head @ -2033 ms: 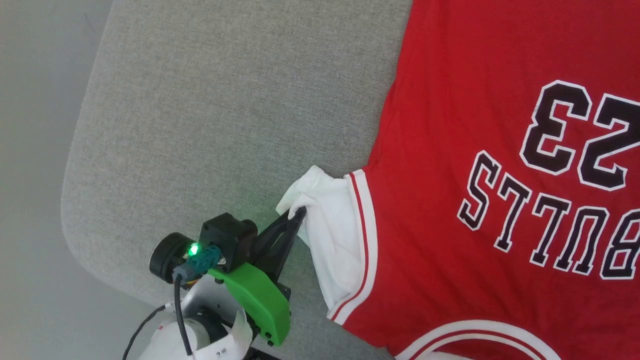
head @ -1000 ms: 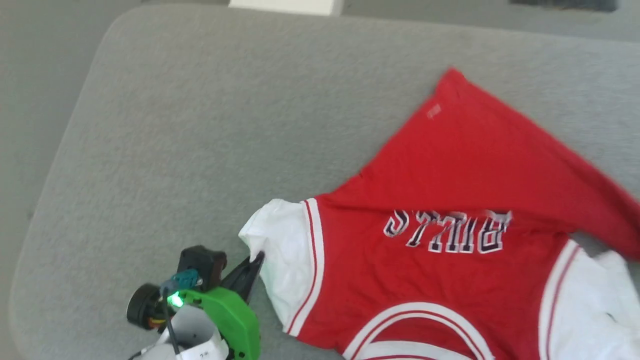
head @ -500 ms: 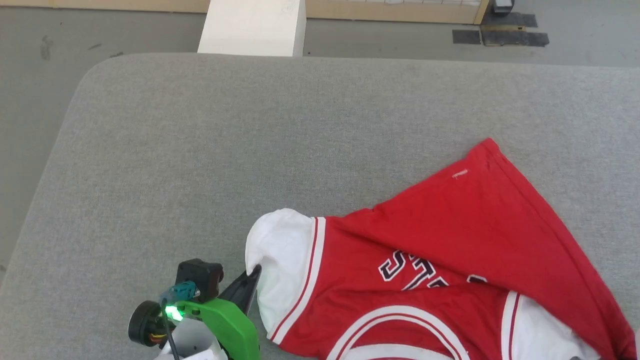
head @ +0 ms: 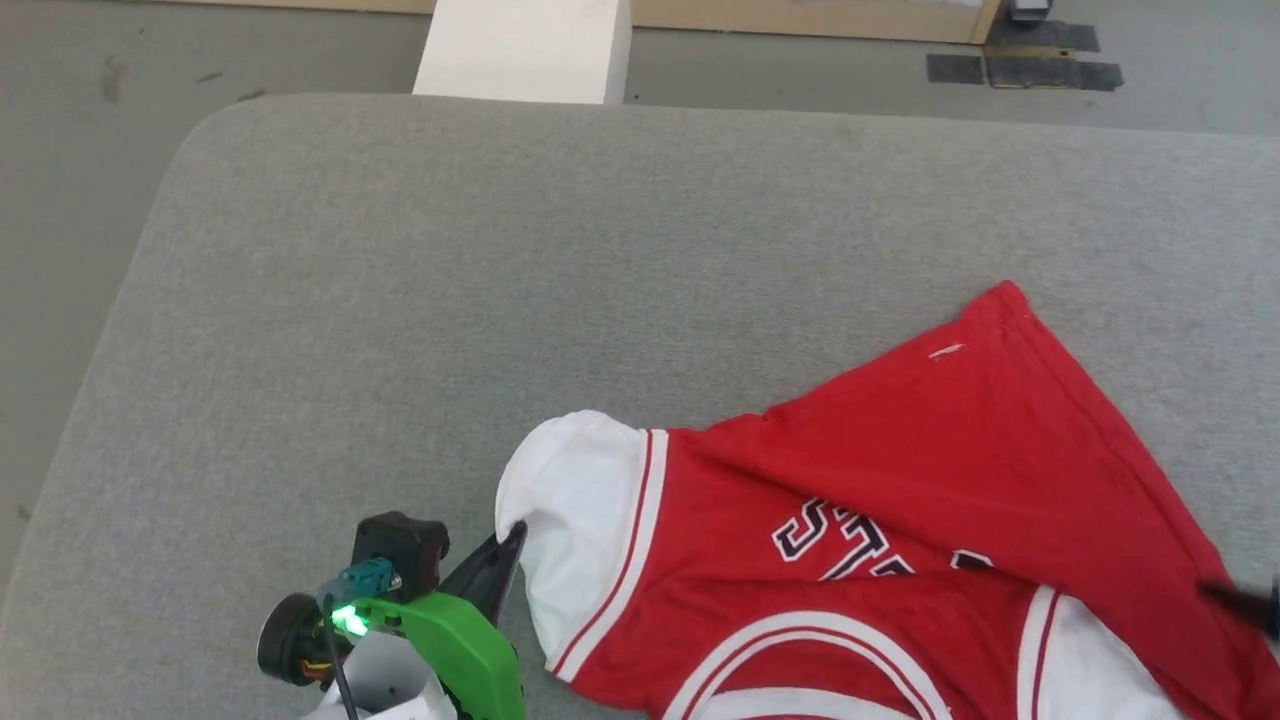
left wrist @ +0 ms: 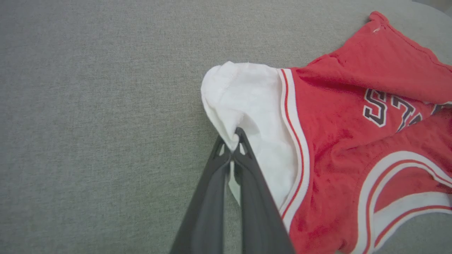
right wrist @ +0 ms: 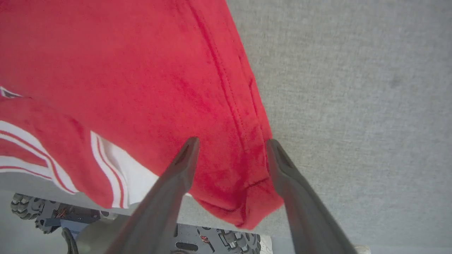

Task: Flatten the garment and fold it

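left gripper [left wrist: 236, 135]: pinching sleeve of garment [left wrist: 335, 116] | right gripper [right wrist: 232, 141]: fingers spread, nothing held

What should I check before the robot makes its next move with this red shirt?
1. The left hand shut on the white sleeve: ok.
2. The right hand gripping the hem corner: not ok; jaws open either side of it.
3. The garment flat: not ok; red body folded over the lettering.
4. Free table space to spread it: ok.
5. Hem corner fully on the table: cannot tell.
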Controlling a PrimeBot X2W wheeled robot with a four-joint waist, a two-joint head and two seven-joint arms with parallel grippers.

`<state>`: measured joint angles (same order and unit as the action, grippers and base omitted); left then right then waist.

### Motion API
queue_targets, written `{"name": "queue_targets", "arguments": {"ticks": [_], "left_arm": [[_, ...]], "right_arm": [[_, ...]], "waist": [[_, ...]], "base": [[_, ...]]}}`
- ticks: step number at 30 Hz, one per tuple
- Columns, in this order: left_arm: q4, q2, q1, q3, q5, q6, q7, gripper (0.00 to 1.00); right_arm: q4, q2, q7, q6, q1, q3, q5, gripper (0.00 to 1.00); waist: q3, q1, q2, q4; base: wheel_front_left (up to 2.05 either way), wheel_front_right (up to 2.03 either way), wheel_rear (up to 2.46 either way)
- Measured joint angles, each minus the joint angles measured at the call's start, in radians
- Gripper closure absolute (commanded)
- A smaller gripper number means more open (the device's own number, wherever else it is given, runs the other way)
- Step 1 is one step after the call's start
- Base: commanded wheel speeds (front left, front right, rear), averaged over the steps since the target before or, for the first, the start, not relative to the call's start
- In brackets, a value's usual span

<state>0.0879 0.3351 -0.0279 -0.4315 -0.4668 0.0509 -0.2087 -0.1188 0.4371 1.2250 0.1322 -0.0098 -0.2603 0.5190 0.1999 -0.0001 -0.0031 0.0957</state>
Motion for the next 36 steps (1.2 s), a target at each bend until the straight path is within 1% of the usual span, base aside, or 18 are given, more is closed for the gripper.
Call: {"name": "queue_targets", "arguments": {"ticks": [3,7,10,14,17,21,24,27,32,33,34,35,36], "left_arm": [[0.02,0.004,-0.003,-0.002,0.001,0.002,-0.001,1.0],[0.045,0.003,-0.023,-0.012,0.009,0.003,-0.001,1.0],[0.058,-0.003,-0.044,-0.021,0.011,0.003,-0.001,1.0],[0.065,-0.013,-0.064,-0.034,0.017,0.003,-0.001,1.0],[0.066,-0.02,-0.074,-0.04,0.018,0.002,0.001,1.0],[0.062,-0.029,-0.092,-0.049,0.018,-0.001,0.009,1.0],[0.057,-0.038,-0.1,-0.055,0.018,-0.002,0.017,1.0],[0.052,-0.041,-0.105,-0.059,0.018,-0.002,0.018,1.0],[0.049,-0.043,-0.108,-0.061,0.018,-0.002,0.021,1.0],[0.048,-0.044,-0.109,-0.062,0.018,-0.002,0.021,1.0],[0.047,-0.044,-0.111,-0.063,0.018,-0.002,0.023,1.0],[0.046,-0.044,-0.112,-0.064,0.018,-0.002,0.025,1.0],[0.045,-0.045,-0.113,-0.064,0.018,-0.002,0.026,1.0]], "right_arm": [[-0.023,0.01,0.016,0.0,-0.111,0.016,0.003,0.0],[-0.002,0.007,0.0,0.0,-0.277,0.068,0.0,0.0],[0.055,-0.017,-0.03,0.0,-0.385,0.112,-0.022,0.0],[0.155,-0.023,-0.061,0.0,-0.477,0.163,-0.056,0.0],[0.235,-0.028,-0.093,0.0,-0.528,0.178,-0.078,0.0],[0.34,-0.018,-0.132,0.0,-0.573,0.194,-0.111,0.0],[0.395,-0.007,-0.146,0.0,-0.588,0.208,-0.124,0.0],[0.416,0.016,-0.152,0.0,-0.598,0.244,-0.125,0.0],[0.417,0.063,-0.159,0.0,-0.608,0.316,-0.124,0.0],[0.417,0.069,-0.159,0.0,-0.61,0.325,-0.122,0.07],[0.417,0.077,-0.159,0.0,-0.61,0.34,-0.122,0.5],[0.416,0.085,-0.159,0.0,-0.611,0.354,-0.121,1.0],[0.416,0.094,-0.159,0.0,-0.614,0.369,-0.118,1.0]], "waist": [[0.018,0.0,0.0,0.011],[0.044,0.0,0.0,0.034],[0.07,0.0,0.0,0.054],[0.108,0.0,0.0,0.084],[0.135,0.0,0.0,0.107],[0.167,0.0,0.0,0.138],[0.186,0.0,0.0,0.16],[0.204,0.0,0.0,0.177],[0.23,0.0,0.0,0.194],[0.233,0.0,0.0,0.197],[0.235,0.0,0.0,0.2],[0.236,0.0,-0.0001,0.201],[0.238,0.0,0.0,0.202]], "base": [[0.0,0.0,0.0],[0.0,0.0,0.0],[0.0,0.0,0.0],[0.0,0.0,0.0],[0.0,0.0,0.0],[0.0,0.0,0.0],[0.0,0.0,0.0],[0.0,0.0,0.0],[0.0,0.0,0.0],[0.0,0.0,0.0],[0.0,0.0,0.0],[0.0,0.0,0.0],[0.0,0.0,0.0]]}}
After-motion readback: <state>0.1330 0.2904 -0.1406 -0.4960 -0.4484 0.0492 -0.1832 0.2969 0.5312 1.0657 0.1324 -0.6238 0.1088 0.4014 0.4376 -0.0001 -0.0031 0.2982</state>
